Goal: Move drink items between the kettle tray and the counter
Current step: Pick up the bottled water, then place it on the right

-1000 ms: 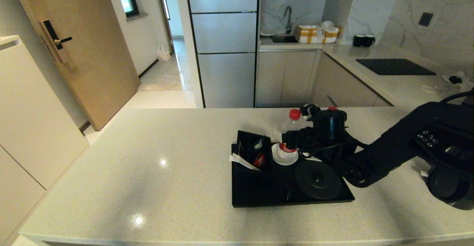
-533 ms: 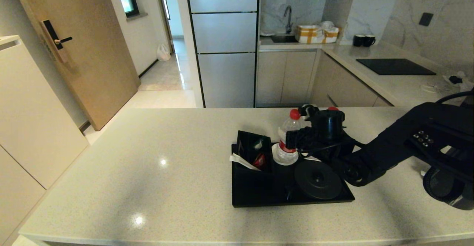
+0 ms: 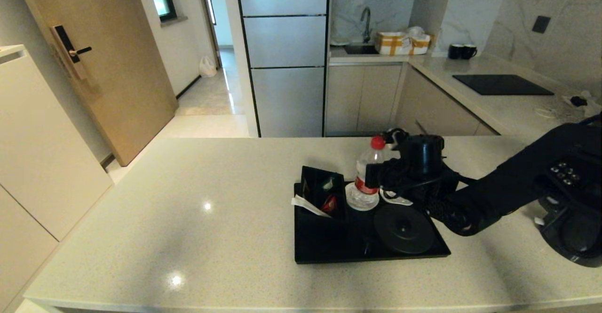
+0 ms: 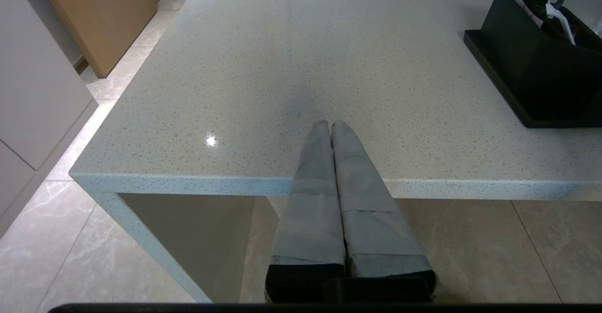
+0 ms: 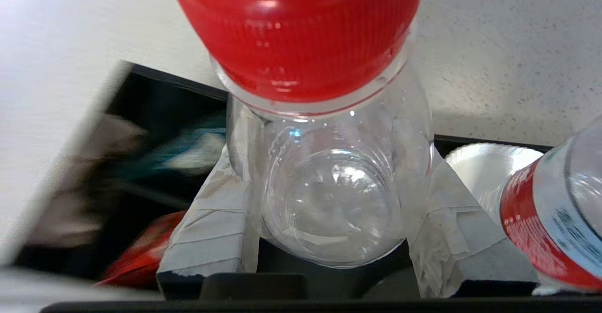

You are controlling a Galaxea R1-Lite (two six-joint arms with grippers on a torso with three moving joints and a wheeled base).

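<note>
A clear water bottle (image 3: 366, 181) with a red cap (image 3: 377, 142) stands upright at the back of the black kettle tray (image 3: 329, 247), over a white coaster. My right gripper (image 3: 378, 176) is shut on its body; the taped fingers (image 5: 211, 228) press both sides of the bottle (image 5: 329, 200). A second bottle (image 5: 550, 219) stands beside it on another coaster (image 5: 489, 162), hidden behind the gripper in the head view. The round kettle base (image 3: 403, 228) is bare. The dark kettle (image 3: 571, 240) stands on the beige counter (image 3: 211, 237) at the far right. My left gripper (image 4: 329, 124) is shut and empty at the counter's near edge.
A black box of sachets (image 3: 322, 193) fills the tray's back left corner, right beside the held bottle. My right forearm (image 3: 508, 186) crosses above the counter between tray and kettle. Behind are a black hob (image 3: 501, 84) and two black mugs (image 3: 461, 52).
The held bottle has come straighter, its cap shifting slightly right and up. The right arm's elbow has risen and uncovered more of the kettle.
</note>
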